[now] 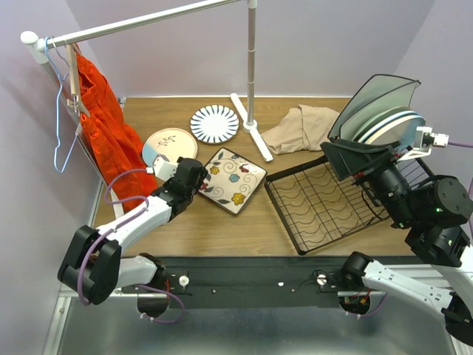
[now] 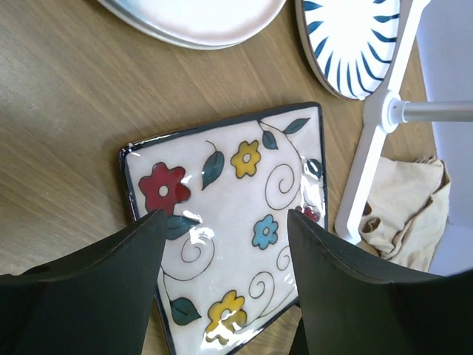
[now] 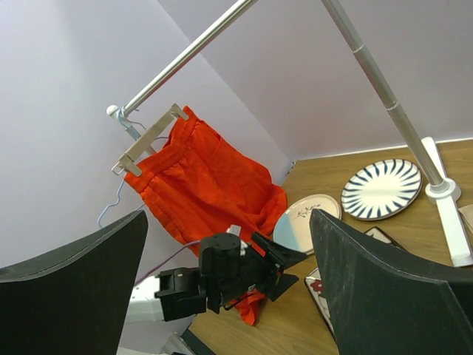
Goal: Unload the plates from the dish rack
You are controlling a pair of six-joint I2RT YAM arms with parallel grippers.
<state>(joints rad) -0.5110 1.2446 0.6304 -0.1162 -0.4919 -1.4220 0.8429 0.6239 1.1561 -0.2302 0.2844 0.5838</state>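
The floral square plate (image 1: 235, 180) lies flat on the table, and fills the left wrist view (image 2: 222, 222). My left gripper (image 1: 194, 176) (image 2: 225, 218) is open just above its near-left edge, holding nothing. A pink-and-blue plate (image 1: 168, 144) (image 2: 199, 18) and a white dark-striped plate (image 1: 214, 123) (image 2: 347, 44) lie behind it. The black dish rack (image 1: 325, 203) stands at the right, with a few pale plates (image 1: 392, 126) upright in its slotted section. My right gripper (image 1: 358, 133) (image 3: 229, 222) is open and empty, raised beside those plates and facing left.
A white clothes rail has its base (image 1: 251, 126) (image 2: 384, 118) mid-table and an orange-red garment (image 1: 107, 126) (image 3: 207, 185) hanging at the left. A beige cloth (image 1: 303, 127) (image 2: 403, 207) lies between the rail base and the rack.
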